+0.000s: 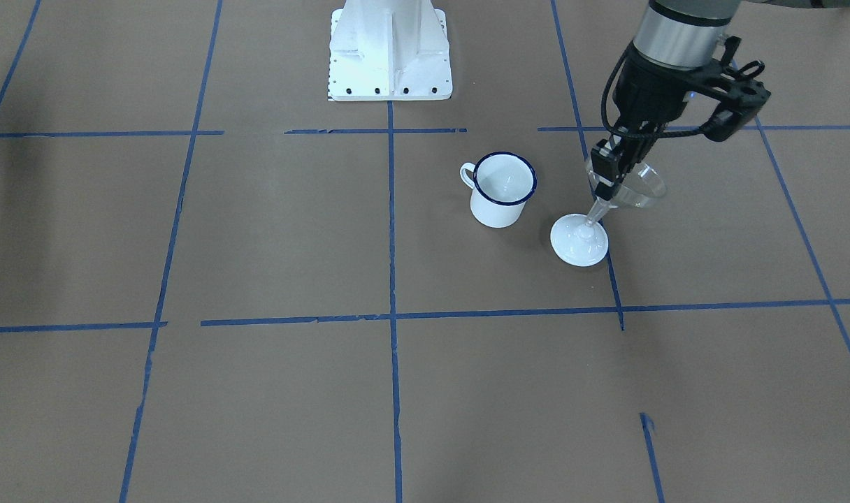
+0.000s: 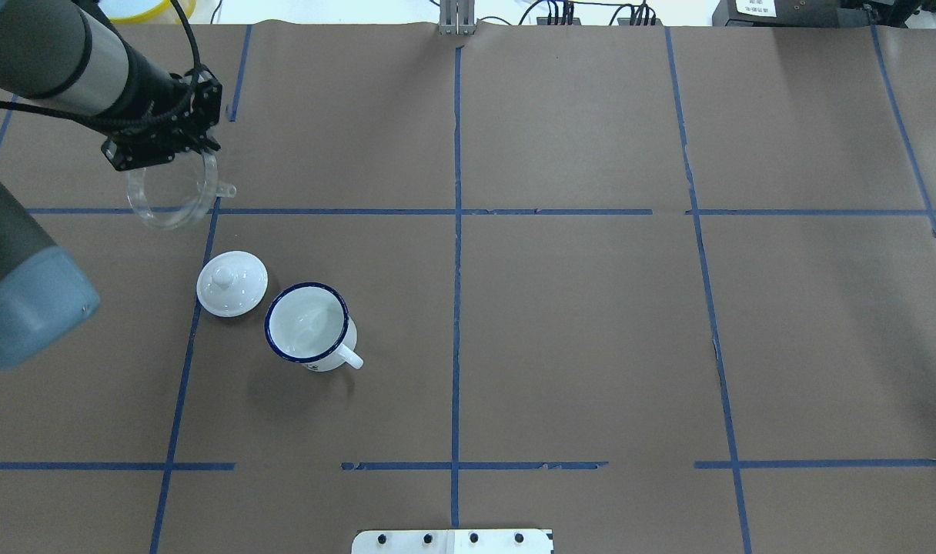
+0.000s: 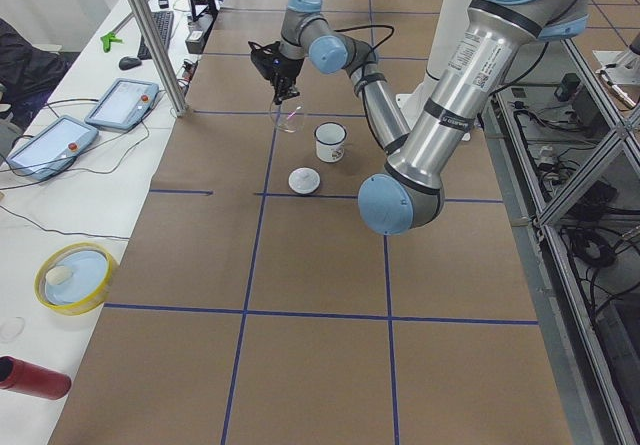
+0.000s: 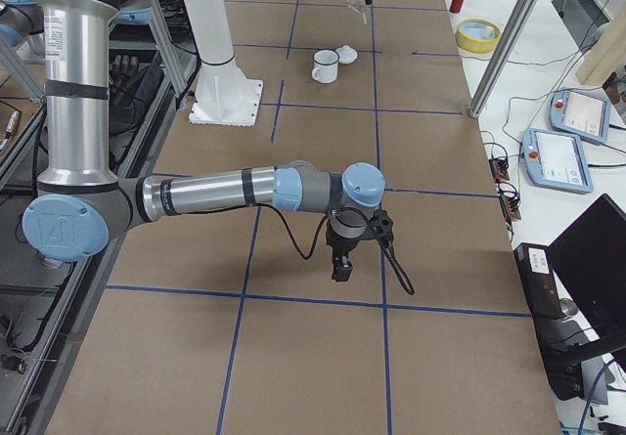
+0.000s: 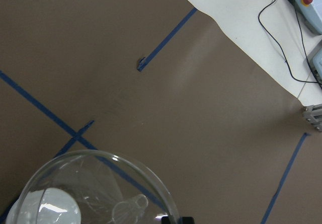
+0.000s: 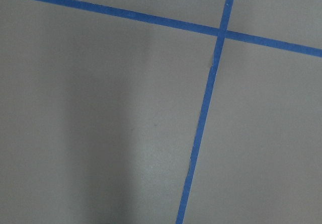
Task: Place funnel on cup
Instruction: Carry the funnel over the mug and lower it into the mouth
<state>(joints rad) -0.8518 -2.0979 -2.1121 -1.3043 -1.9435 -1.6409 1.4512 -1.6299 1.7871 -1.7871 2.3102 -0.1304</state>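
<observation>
**Overhead exterior view: funnel (image 2: 166, 196) in left gripper (image 2: 198, 151), away from cup (image 2: 308, 323)**

1. Left gripper: the fingers are pressed onto the funnel's rim at its edge farthest from the robot. The funnel hangs below and on the robot's side of the fingertips, clear of the table (image 2: 591, 346).
2. Funnel: the wide mouth faces up. In the exterior front-facing view the spout slants down from the cone and overlaps the lid (image 2: 232, 283) in that picture. The left wrist-mounted view shows the clear rim at the bottom edge, with the white lid visible through it.
3. Cup: it stands upright on the table with its mouth open and nothing in it. Its handle points toward the robot's base and right side. It is nearer the robot than the funnel, with the lid between the two.
4. Lid: it lies flat, knob up, just beside the cup and not touching it.
5. Right gripper (image 4: 342, 264): it shows clearly only in the exterior right view, pointing down over bare table. Whether it is spread or pressed together cannot be told.
</observation>
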